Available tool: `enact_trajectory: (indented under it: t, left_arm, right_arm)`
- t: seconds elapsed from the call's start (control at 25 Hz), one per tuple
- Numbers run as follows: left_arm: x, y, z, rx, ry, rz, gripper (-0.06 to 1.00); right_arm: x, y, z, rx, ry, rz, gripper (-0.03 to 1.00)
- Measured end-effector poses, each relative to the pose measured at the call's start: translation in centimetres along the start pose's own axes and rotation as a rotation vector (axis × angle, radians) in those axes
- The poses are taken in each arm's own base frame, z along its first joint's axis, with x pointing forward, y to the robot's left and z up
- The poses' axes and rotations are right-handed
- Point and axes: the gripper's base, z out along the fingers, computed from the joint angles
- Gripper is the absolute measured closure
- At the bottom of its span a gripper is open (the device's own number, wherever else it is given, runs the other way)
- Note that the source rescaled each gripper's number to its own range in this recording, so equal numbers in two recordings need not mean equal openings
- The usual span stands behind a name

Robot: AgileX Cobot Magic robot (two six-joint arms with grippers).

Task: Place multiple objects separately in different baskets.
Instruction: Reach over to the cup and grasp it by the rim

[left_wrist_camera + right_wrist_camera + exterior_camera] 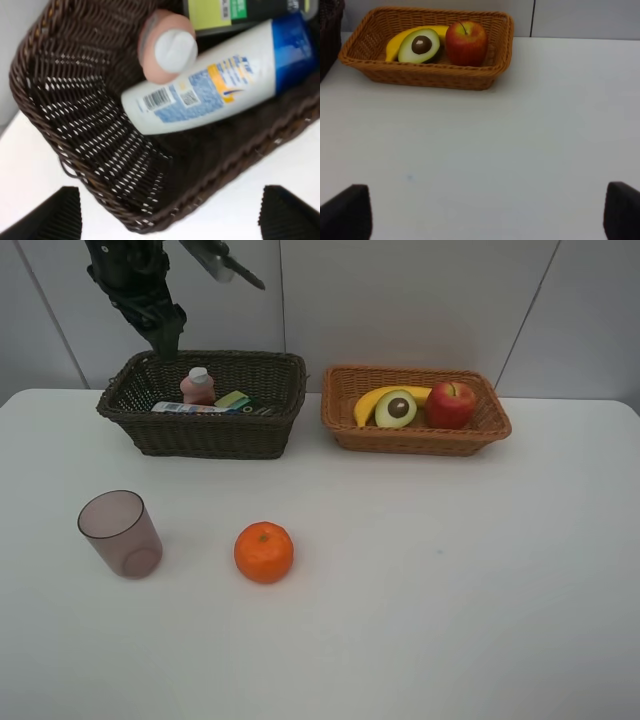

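The white counter (470, 610) has a plain, matte surface. A pale grey panelled wall (400, 300) stands behind its far edge, divided by thin vertical and slanted seams.

No legible wording anywhere. On the white blue-capped shampoo bottle (210, 85), lying in the dark brown basket (75, 125): a barcode (157, 99), a small square code beside it, blue fine print and an orange-yellow patch, all too blurred to read. On the flat lime and dark green pack: a white and green label, likewise unreadable
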Motion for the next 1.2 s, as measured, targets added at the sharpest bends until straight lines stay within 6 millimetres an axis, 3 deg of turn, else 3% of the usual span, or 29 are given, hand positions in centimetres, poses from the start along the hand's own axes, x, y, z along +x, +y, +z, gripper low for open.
enact_trajectory:
  t: [0.24, 0.44, 0.88, 1.2]
  left_arm:
    - [0.2, -0.6, -1.7, 0.059, -0.050, -0.109, 0.00]
    - [1.7, -1.3, -3.4, 0.078, -0.056, -0.138, 0.00]
    - [6.8, -3.9, -4.7, 0.113, 0.030, -0.213, 0.00]
    - [11.4, -6.4, -4.4, 0.144, 0.112, -0.263, 0.00]
  right_arm:
    - [0.0, 0.0, 0.0, 0.000, 0.000, 0.000, -0.01]
    - [0.0, 0.0, 0.0, 0.000, 0.000, 0.000, -0.01]
    - [0.0, 0.0, 0.0, 0.000, 0.000, 0.000, -0.01]
    - [0.0, 0.0, 0.0, 0.000, 0.000, 0.000, -0.01]
